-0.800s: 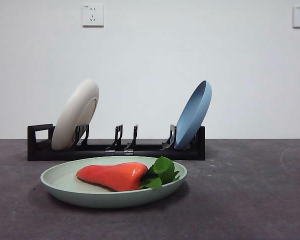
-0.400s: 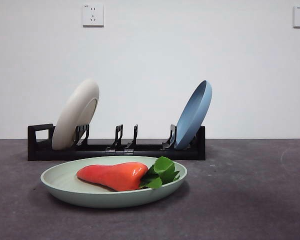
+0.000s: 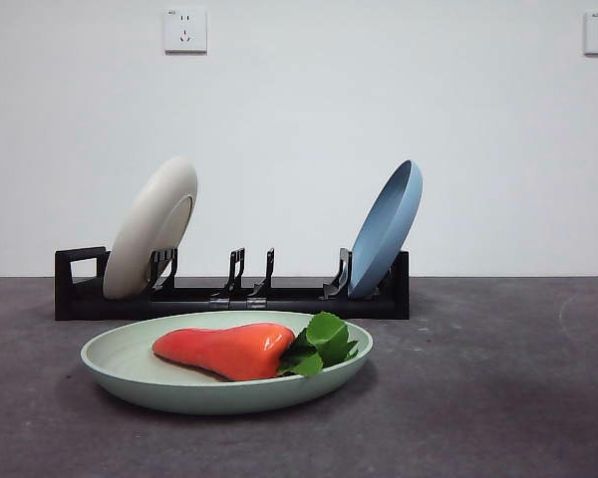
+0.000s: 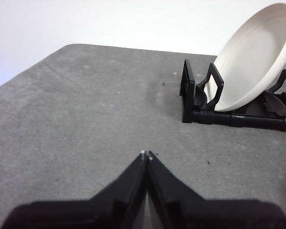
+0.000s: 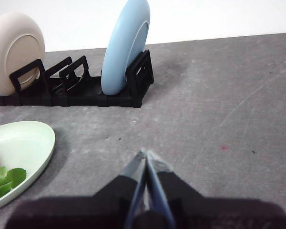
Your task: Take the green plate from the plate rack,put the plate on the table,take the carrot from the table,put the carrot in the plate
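My left claw (image 4: 146,155) is pressed together with nothing in it, hanging over bare tabletop (image 4: 76,109) near the handle end of the plate rack (image 4: 200,102), where the cream plate (image 4: 255,57) leans in its slot. My right claw (image 5: 145,155) is likewise pinched closed and empty, over open tabletop well to the right of the green plate (image 5: 26,143) and in front of the rack's far end, where the blue plate (image 5: 126,47) stands upright. Neither claw touches anything.

From the front, the green plate lies flat on the tabletop just in front of the rack, and the carrot (image 3: 224,351) lies inside it, tip toward the cream plate's side, with its leaves (image 3: 321,346) resting near the opposite rim. I'd judge the task finished as things lie.

The remaining risks all come from my own arms. The right claw sits well to the right of the green plate; a careless sideways sweep could nudge the plate, and the glossy carrot could roll or slide over the shallow rim. The left claw is near the rack's loop handle; catching it could drag the rack and topple the leaning cream plate. I'd lift each arm straight up before any lateral move.
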